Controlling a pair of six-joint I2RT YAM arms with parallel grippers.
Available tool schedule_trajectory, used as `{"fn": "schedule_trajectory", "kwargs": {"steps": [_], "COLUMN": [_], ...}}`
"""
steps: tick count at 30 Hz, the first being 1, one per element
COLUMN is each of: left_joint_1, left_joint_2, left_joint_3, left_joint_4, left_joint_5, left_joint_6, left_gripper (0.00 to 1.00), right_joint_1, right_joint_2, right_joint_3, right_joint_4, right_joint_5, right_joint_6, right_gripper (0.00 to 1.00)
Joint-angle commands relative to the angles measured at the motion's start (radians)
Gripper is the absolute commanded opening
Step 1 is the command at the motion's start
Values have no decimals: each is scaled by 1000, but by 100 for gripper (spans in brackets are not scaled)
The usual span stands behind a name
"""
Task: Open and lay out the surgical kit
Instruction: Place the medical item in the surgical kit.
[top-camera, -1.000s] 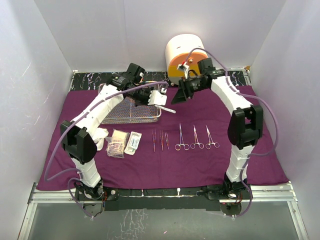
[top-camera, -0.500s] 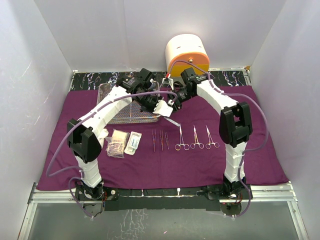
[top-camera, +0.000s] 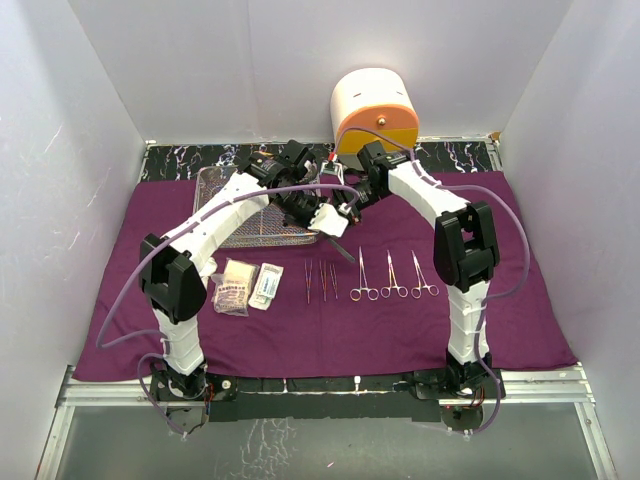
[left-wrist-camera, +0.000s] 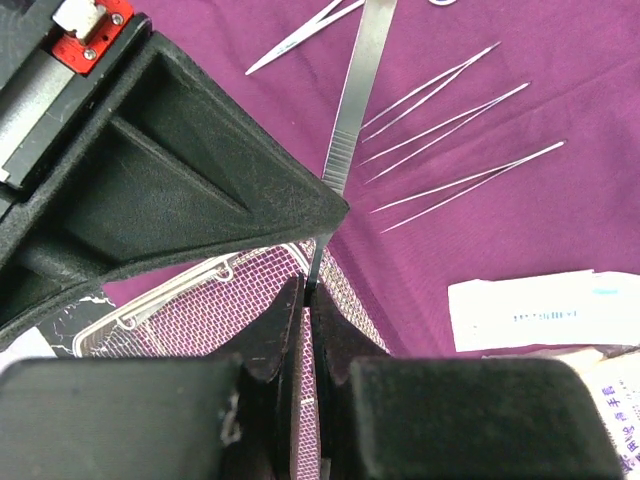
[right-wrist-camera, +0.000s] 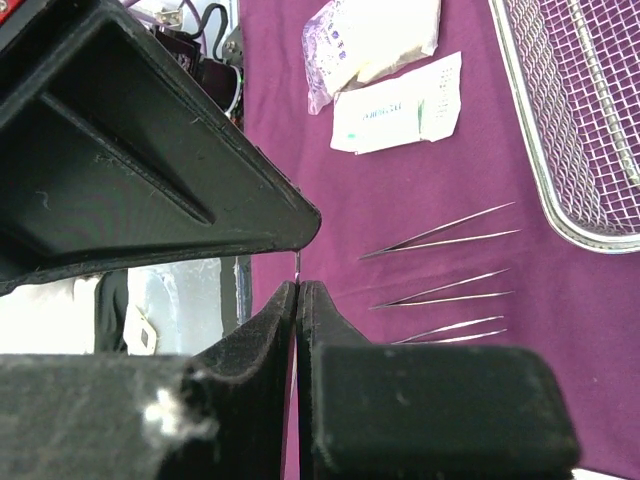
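Top external view: white walls (top-camera: 200, 70) box in the purple cloth (top-camera: 400, 340) at 9, 12 and 3 o'clock, with bare cloth along 6 and a white-and-orange cabinet (top-camera: 375, 105) at 12. The wire-mesh tray (top-camera: 262, 232) sits at 11 o'clock; packets (top-camera: 250, 285), fine tweezers (top-camera: 320, 282) and ring-handled forceps (top-camera: 392, 280) line the centre. Beside the tray's 3 o'clock rim, left gripper (left-wrist-camera: 308, 292) and right gripper (right-wrist-camera: 298, 292) both clamp one flat steel scalpel handle.

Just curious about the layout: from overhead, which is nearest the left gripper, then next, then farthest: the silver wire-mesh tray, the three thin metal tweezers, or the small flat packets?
1. Silver wire-mesh tray, right beside the left gripper.
2. Three thin metal tweezers, toward the arm bases.
3. Small flat packets, farther left.
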Motion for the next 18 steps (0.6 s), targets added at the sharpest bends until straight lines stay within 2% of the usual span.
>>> {"fn": "schedule_trajectory", "kwargs": {"steps": [1, 2, 4, 8, 9, 10, 18], "left_joint_1": [-4, -4, -4, 7, 15, 28, 97], "left_joint_2": [-19, -22, -29, -60, -66, -73, -136], "left_joint_3": [16, 15, 10, -29, -39, -53, -193], "left_joint_4": [18, 29, 54, 126, 139, 151, 225], "left_joint_5": [38, 39, 39, 4, 2, 6, 56], "left_joint_6": [-18, -37, -81, -187, -210, -229, -331], "left_gripper": [0, 5, 25, 45, 54, 59, 67], "right_joint_1": [-4, -8, -31, -127, -155, -188, -533], "right_joint_2": [0, -2, -11, -54, -66, -83, -214], "right_joint_3": [49, 48, 37, -34, -61, -91, -333], "right_joint_4": [-46, -54, -62, -59, -56, -46, 35], "right_joint_5": [18, 27, 44, 78, 87, 97, 237], "right_joint_6": [-71, -83, -96, -123, -131, -135, -156], "right_gripper": [0, 0, 0, 0, 0, 0, 0]}}
